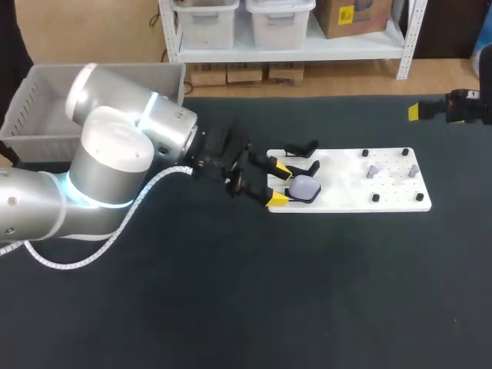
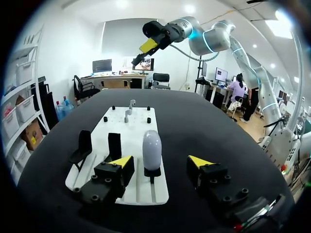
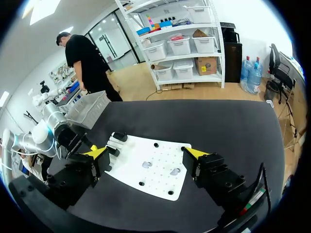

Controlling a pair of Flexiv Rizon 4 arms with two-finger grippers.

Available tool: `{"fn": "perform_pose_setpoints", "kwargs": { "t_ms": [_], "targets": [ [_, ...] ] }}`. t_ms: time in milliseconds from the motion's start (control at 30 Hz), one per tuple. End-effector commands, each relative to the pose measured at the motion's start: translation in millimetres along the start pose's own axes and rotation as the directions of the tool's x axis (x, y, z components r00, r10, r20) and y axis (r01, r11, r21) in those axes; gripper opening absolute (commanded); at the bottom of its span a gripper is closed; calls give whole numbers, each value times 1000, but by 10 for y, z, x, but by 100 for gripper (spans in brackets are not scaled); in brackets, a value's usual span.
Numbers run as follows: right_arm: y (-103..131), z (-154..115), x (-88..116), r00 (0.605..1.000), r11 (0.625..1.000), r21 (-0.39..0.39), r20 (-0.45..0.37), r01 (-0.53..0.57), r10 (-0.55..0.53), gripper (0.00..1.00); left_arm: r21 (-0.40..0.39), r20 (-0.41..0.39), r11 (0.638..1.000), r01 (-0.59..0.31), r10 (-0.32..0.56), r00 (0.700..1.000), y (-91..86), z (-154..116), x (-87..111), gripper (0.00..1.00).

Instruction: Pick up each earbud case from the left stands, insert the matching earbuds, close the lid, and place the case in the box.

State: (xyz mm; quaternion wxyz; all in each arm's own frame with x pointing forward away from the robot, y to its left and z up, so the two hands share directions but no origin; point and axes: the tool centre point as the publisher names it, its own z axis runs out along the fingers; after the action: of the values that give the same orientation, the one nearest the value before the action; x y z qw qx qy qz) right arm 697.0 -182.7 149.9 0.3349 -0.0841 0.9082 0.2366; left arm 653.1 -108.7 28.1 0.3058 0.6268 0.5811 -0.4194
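Here, the left hand (image 2: 161,161) is spread open — the pale earbud case (image 2: 151,148) stands upright in its gap.

Nothing readable is showing: no letters, numbers or labels are appearing on the white board (image 1: 346,181), the earbud case (image 1: 304,187) or the bench (image 1: 231,292).

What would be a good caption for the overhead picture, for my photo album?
The robot's left hand, open, poised at a pale earbud case standing on the white board.
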Motion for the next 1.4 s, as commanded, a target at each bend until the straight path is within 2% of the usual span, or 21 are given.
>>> {"fn": "perform_pose_setpoints", "kwargs": {
  "t_ms": [33, 100, 233, 267, 1133, 1400],
  "targets": [
    [-7, 6, 2, 1000, 1000, -2, 1, 1, -1, 100, 0, 1, 1000, 5, -5, 1000, 40, 50, 29, 65],
    [-7, 6, 2, 1000, 1000, -2, 1, 1, -1, 100, -5, 4, 1000, 8, -8, 1000, 43, 62, 38, 60],
    [-7, 6, 2, 1000, 1000, -2, 1, 1, -1, 100, -21, 11, 1000, 8, -8, 1000, 40, 87, 48, 55],
    [-7, 6, 2, 1000, 1000, -2, 1, 1, -1, 100, -25, 16, 1000, 8, -7, 1000, 44, 94, 51, 50],
    [-7, 6, 2, 1000, 1000, -2, 1, 1, -1, 100, -33, 59, 999, -7, 9, 998, 118, 226, 29, 46],
    [-7, 6, 2, 1000, 1000, -2, 1, 1, -1, 100, -35, 58, 999, -11, 13, 998, 133, 241, 17, 41]
  ]
}}
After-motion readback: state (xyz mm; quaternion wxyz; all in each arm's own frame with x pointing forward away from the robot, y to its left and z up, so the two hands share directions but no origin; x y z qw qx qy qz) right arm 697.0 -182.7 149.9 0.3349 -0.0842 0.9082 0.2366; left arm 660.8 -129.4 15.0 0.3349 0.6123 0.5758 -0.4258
